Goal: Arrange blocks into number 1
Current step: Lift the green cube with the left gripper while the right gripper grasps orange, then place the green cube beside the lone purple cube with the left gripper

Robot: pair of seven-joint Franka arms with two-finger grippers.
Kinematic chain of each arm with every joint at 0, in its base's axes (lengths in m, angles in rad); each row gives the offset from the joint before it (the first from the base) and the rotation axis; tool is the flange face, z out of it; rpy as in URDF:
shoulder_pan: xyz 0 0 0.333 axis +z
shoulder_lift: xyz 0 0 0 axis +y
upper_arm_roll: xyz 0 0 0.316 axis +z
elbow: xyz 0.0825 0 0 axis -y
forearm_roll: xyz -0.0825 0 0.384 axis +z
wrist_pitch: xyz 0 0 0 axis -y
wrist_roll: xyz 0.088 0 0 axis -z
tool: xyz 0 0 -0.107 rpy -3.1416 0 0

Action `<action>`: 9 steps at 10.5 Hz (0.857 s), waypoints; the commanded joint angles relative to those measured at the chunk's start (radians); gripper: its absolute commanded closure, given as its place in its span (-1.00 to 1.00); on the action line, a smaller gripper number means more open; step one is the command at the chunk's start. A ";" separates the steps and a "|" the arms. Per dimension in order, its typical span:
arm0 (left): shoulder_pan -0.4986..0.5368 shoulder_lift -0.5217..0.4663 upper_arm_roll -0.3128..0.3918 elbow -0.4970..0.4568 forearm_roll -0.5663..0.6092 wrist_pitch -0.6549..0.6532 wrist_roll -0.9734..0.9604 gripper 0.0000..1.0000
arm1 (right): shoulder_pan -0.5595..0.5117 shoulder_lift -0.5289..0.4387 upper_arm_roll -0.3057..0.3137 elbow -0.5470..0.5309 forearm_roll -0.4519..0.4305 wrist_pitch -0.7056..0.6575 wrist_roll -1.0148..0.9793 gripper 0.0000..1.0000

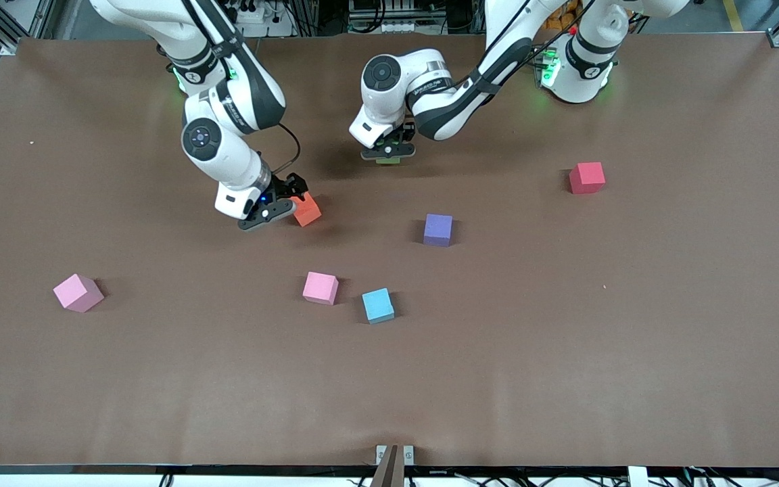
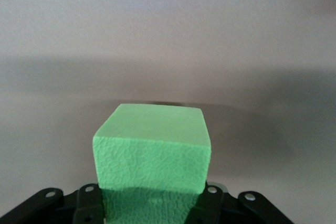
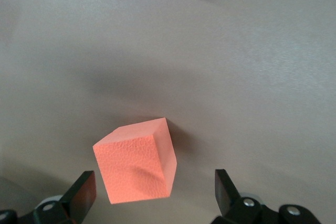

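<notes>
Brown matte tabletop (image 1: pixel 565 352), cloth-like, faint creases, carries seven small foam cubes of equal size, matte with fine pebbled skin and sharp edges.

Green block (image 2: pixel 152 153): held off the tabletop between the fingers of the left gripper (image 1: pixel 388 154), which sits clamped on its upper part, over the mid-table zone toward the robots' edge. In the front view only a sliver of green (image 1: pixel 387 161) shows under the gripper. Its shadow lies on the tabletop below.

Orange block (image 1: pixel 307 209): resting on the tabletop, rotated out of square with the table edges, between the spread fingers of the right gripper (image 1: pixel 286 198). Right wrist view shows the black fingers (image 3: pixel 81 195) apart on either side of the orange block (image 3: pixel 135 167), with a gap on each side, not touching.

Purple block (image 1: pixel 437 229): mid-table, free, nearer the front camera than the green one.

Pink block (image 1: pixel 320 287): nearer the front camera than the orange, just beside the light blue cube (image 1: pixel 378 305), small gap between them.

Pale pink-lilac cube (image 1: pixel 78 292): toward the right arm's end of the tabletop, well apart from the rest, rotated diagonal.

Red cube (image 1: pixel 587 177): toward the left arm's end, alone.

No blocks touch each other.
</notes>
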 commanded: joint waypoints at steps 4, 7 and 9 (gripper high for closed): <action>-0.046 0.012 -0.019 -0.031 0.005 0.037 -0.075 1.00 | 0.043 0.048 -0.001 -0.009 0.027 0.068 -0.013 -1.00; -0.054 0.012 -0.019 -0.064 0.007 0.037 -0.083 1.00 | 0.058 0.061 0.000 -0.009 0.027 0.079 -0.013 -1.00; -0.060 0.012 -0.019 -0.064 0.007 0.037 -0.102 1.00 | 0.070 0.077 0.000 -0.009 0.027 0.097 -0.013 -1.00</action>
